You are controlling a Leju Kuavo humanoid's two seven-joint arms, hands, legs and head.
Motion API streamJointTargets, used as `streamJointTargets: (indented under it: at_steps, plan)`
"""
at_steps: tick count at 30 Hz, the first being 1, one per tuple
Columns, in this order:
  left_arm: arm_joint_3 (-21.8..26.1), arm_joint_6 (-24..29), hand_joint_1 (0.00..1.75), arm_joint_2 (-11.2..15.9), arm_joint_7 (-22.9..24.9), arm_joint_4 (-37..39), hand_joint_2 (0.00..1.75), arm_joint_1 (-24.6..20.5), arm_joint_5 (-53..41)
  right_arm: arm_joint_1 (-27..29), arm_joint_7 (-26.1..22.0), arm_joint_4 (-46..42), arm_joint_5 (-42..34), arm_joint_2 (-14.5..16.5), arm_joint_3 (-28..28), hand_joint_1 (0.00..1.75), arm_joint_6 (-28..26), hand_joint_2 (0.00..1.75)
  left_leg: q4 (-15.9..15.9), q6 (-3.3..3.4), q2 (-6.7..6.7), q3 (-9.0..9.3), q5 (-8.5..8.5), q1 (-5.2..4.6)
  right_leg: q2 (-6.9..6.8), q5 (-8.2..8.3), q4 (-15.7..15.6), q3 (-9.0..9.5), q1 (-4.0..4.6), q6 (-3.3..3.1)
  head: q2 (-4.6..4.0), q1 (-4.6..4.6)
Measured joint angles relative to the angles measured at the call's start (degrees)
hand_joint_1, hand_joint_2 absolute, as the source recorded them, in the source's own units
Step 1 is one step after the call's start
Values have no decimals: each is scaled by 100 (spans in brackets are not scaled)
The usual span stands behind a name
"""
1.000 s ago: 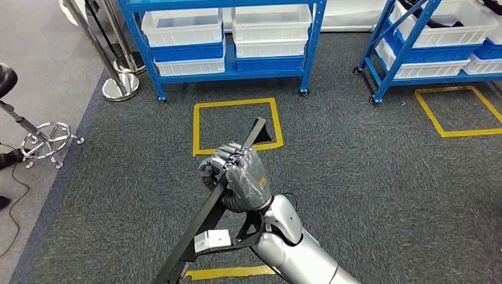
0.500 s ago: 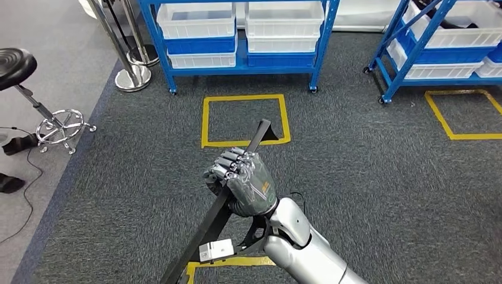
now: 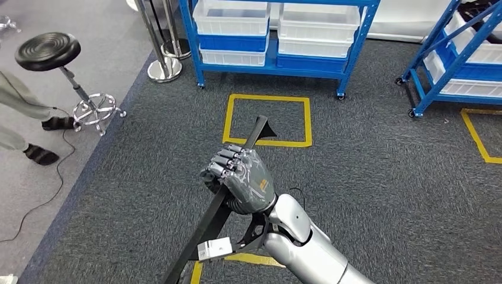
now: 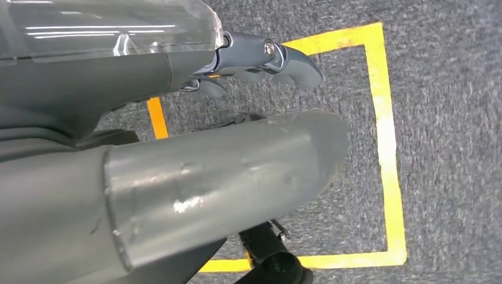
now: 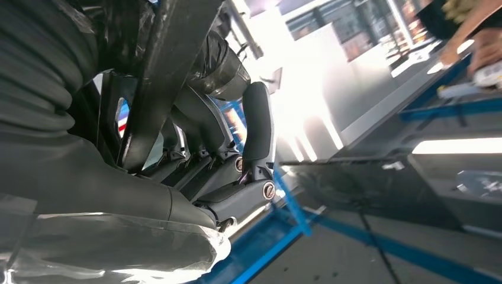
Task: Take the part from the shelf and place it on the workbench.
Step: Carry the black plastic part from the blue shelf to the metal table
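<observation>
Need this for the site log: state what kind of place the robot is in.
Probably a factory or warehouse training floor: blue shelf racks holding white and blue bins, yellow floor-marking squares on grey carpet, a black stool. The right hand grips a long black part.

Open grey carpet [image 3: 379,177] spreads on both sides of the right hand [image 3: 240,180], with room to swing left or right. The long black part [image 3: 228,195] it grips juts ahead of the fingers toward a yellow floor square [image 3: 269,118]. Beyond that, a blue shelf [image 3: 275,35] of white bins blocks the way. Far left of the hand: a black stool [image 3: 59,65], chrome posts [image 3: 160,41], a person's legs [image 3: 23,124]. Far right, another blue rack [image 3: 456,53].
</observation>
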Motion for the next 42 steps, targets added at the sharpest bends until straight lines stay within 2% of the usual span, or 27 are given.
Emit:
streamJointTargets:
  at_steps: [2, 4, 6, 7, 8, 9, 11, 12, 13, 15, 17, 19, 21, 23, 24, 25, 26, 28, 30, 32, 33, 35, 37, 38, 39, 40, 42]
  plan:
    - [1, -9, 0, -25, -23, 0, 0, 9, 10, -23, 14, -4, -2, -3, 13, 175, 17, 175, -31, 77, -108, -16, 52, 15, -70, -3, -2, 10, -2, 62, 0, 1]
    - [2, -15, 0, -55, -34, 0, 0, 6, 9, -41, 20, -14, -7, -11, 17, 175, 24, 175, -87, 159, -209, -10, 117, 46, 108, -176, 207, -70, -17, 117, 0, 5]
    - [3, -1, 0, -87, -38, 0, 0, -9, 8, -32, 21, -17, -10, -39, 18, 175, 25, 175, -104, 215, -317, -39, 160, 54, 398, -557, 859, -366, -29, 139, 0, 10]
    - [4, 13, 0, -96, -38, 0, 0, -12, 8, -16, 21, -16, -10, -60, 18, 175, 23, 175, -97, 229, -378, -64, 171, 47, 474, -725, 1246, -549, -30, 140, 0, 12]
    - [4, 25, 0, -99, -39, 0, 0, -8, 8, 5, 22, -15, -8, -80, 18, 175, 20, 175, -87, 235, -447, -85, 178, 42, 505, -800, 1514, -676, -30, 141, 0, 11]
    - [4, 41, 0, -101, -40, 0, 0, 0, 9, 22, 22, -15, -4, -98, 18, 175, 13, 175, -70, 237, -520, -102, 182, 38, 519, -762, 1588, -708, -31, 137, 0, 10]
    - [4, 77, 0, -101, -42, 0, 0, 15, 13, 37, 22, -20, 5, -119, 18, 175, -17, 175, -18, 221, -674, -120, 174, 39, 588, -399, 1069, -432, -37, 116, 0, 11]
    - [4, 92, 0, -101, -46, 0, 0, 19, 19, 38, 22, -26, 7, -124, 18, 175, -33, 175, 15, 202, -744, -135, 164, 37, 716, -246, 688, -231, -47, 97, 0, 10]
    - [5, 99, 0, -99, -53, 0, 0, 14, 29, 39, 19, -37, 1, -128, 18, 175, -49, 175, 57, 177, -812, -161, 154, 34, 838, -143, 368, -74, -61, 85, 0, 9]
    - [11, 88, 0, -87, -73, 0, 0, 6, 57, 46, 9, -55, -16, -132, 18, 175, -64, 175, 100, 104, -924, -227, 160, 44, 983, -132, 124, 27, -64, 57, 0, 9]
    - [18, 73, 0, -56, -86, -1, 0, 13, 76, 48, -1, -64, -24, -127, 18, 175, -75, 175, 97, 28, -1000, -274, 181, 69, 870, -103, 89, 28, -57, 8, 0, 11]
    - [22, 64, 0, -27, -91, -2, 0, 23, 80, 43, -5, -75, -25, -116, 17, 175, -83, 175, 245, -41, -797, -362, 80, 59, 727, -72, 38, 52, -73, -59, 0, -5]
    - [24, 62, 0, -16, -98, -2, 0, 14, 83, 46, -6, -89, -26, -109, 17, 175, -87, 175, 835, -106, -477, -641, -237, 55, 565, -63, 11, 59, -73, -99, 0, -24]
    - [28, 77, 0, -8, -112, -2, 0, 12, 100, 53, -14, -95, -27, -109, 18, 175, -96, 175, 1534, -149, -370, -975, -508, 81, 395, -68, 14, 48, -62, -113, 0, -26]
    - [32, 86, 0, 3, -121, -2, 0, 20, 109, 56, -20, -94, -28, -109, 18, 175, -104, 175, 1663, -159, -356, -1033, -508, 90, 315, -71, 15, 46, -60, -115, 0, -26]
    - [36, 96, 0, 18, -130, -2, 0, 29, 116, 56, -27, -95, -31, -109, 18, 175, -115, 175, 1558, -161, -338, -973, -399, 95, 240, -75, 16, 48, -59, -113, 0, -27]
    - [42, 106, 0, 38, -138, -2, 0, 36, 117, 55, -32, -98, -34, -108, 18, 175, -125, 175, 1242, -150, -298, -803, -217, 96, 169, -80, 16, 55, -58, -107, 0, -27]
    - [50, 126, 0, 81, -152, -2, 0, 34, 116, 53, -33, -128, -38, -108, 17, 175, -142, 175, 421, -93, -82, -373, 86, 56, 45, -97, 16, 76, -39, -79, 0, -26]
    - [55, 138, 0, 114, -160, -2, 0, 31, 114, 51, -36, -171, -38, -110, 16, 175, -152, 175, 38, -14, 46, -188, 157, 2, -54, -110, 13, 90, -12, -31, 0, -26]
    - [61, 140, 0, 137, -162, -2, 0, 55, 115, 52, -38, -205, -25, -111, 17, 175, -155, 175, 7, 54, -63, -193, 171, -10, -156, -116, -6, 116, 1, 29, 0, -25]
    - [65, 140, 0, 146, -164, -2, 0, 76, 116, 53, -39, -222, -10, -112, 18, 175, -154, 175, -20, 83, -126, -183, 192, 3, -129, -140, 7, 129, -7, 64, 0, -23]
    - [69, 139, 0, 154, -154, -2, 0, 101, 115, 54, -38, -266, 22, -116, 17, 175, -155, 175, -76, 157, -244, -158, 242, 39, 135, -340, 269, 30, -22, 114, 0, -19]
    - [69, 138, 0, 153, -134, -2, 0, 107, 113, 86, -27, -296, 44, -130, 17, 175, -155, 175, -85, 200, -360, -170, 266, 49, 442, -704, 955, -303, -35, 122, 0, -16]
    - [69, 136, 0, 153, -128, -2, 0, 115, 113, 118, -16, -299, 56, -143, 16, 175, -154, 175, -80, 208, -431, -178, 269, 47, 495, -835, 1313, -487, -34, 121, 0, -16]
    - [69, 132, 0, 153, -126, -2, 0, 128, 113, 152, -5, -300, 70, -155, 16, 175, -153, 175, -72, 211, -513, -183, 271, 44, 516, -863, 1529, -608, -34, 121, 0, -17]
    - [69, 124, 0, 152, -126, -2, 0, 144, 113, 177, 5, -301, 81, -166, 16, 175, -153, 175, -57, 209, -598, -187, 269, 44, 527, -776, 1538, -631, -37, 118, 0, -16]
    - [70, 102, 0, 144, -127, -2, 0, 164, 113, 199, 15, -315, 91, -179, 16, 175, -153, 175, -6, 184, -765, -194, 252, 48, 632, -363, 955, -376, -52, 100, 0, -16]
